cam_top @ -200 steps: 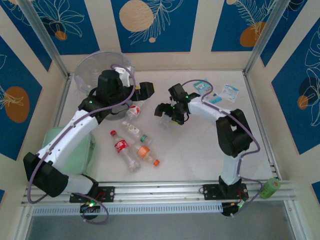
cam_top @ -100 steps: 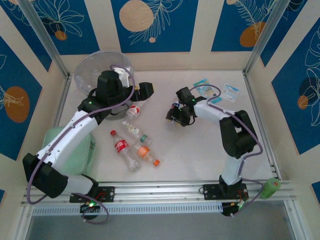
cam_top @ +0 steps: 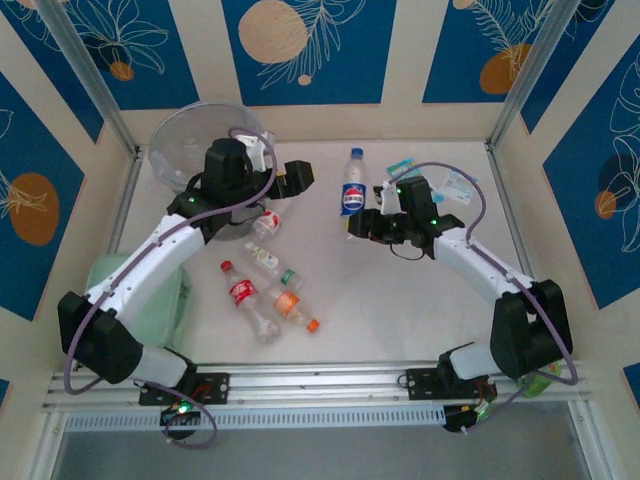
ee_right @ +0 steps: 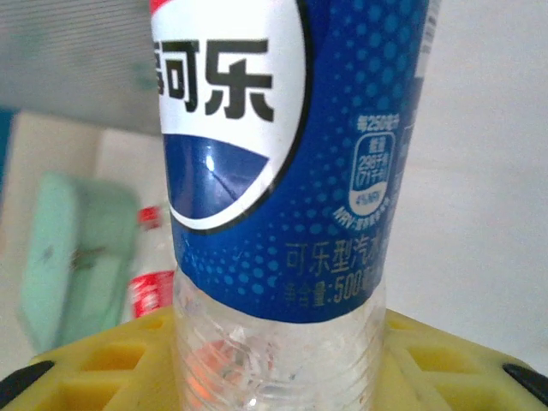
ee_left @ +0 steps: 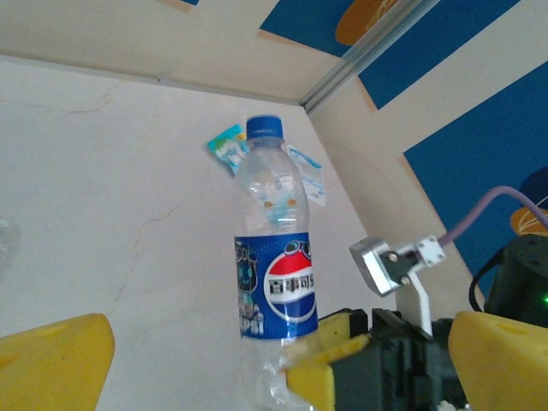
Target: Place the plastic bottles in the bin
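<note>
Blue-label bottle [cam_top: 352, 192], 1 unit: being held upright at 12 o'clock above the table [cam_top: 400, 300]; bin [cam_top: 178, 140] sitting at 10. Right gripper [cam_top: 356, 230] is pinching its clear base; left gripper [cam_top: 292, 178] is gaping wide. Probably light, thin-walled, slippery; the ribbed base looks the best place to grip.

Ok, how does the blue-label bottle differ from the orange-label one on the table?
The blue-label bottle is held cap-up, its base clamped in the right tool; the orange-label bottle lies flat on the table, untouched. The blue-label bottle has a blue cap, the orange-label bottle an orange one. Both are clear plastic, capped, outside the bin.
</note>
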### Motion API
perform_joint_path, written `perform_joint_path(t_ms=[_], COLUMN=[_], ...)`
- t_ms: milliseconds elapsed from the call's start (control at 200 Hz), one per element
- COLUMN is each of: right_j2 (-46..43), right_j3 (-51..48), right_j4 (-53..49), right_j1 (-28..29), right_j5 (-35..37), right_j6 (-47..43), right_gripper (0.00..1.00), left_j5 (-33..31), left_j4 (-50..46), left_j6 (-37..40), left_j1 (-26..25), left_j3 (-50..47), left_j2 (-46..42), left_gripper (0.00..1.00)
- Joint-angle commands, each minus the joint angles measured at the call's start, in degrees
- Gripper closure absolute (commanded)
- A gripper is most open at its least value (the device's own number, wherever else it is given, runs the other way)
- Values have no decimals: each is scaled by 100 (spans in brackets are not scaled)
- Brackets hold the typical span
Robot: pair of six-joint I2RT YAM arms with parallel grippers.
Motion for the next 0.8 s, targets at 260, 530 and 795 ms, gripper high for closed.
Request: perform_joint_path(t_ms=[260,530,795], right_j2=[-391,-335,-123], right_j3=[280,383,470], right_j4=[-220,-43,108], right_j1=[702,942,1029], right_j5=[-924,-633,-619], right_j6=[-1310,-1296,-1294], right_gripper=[62,63,63], left_j5=[-15,-128,-89], left_j4=[506,461,647], left_j6=[-349,-434,-518], left_j1=[-71,-150,-161], left_j3=[283,363,239], left_j2=[357,739,848], left_gripper=[0,0,24])
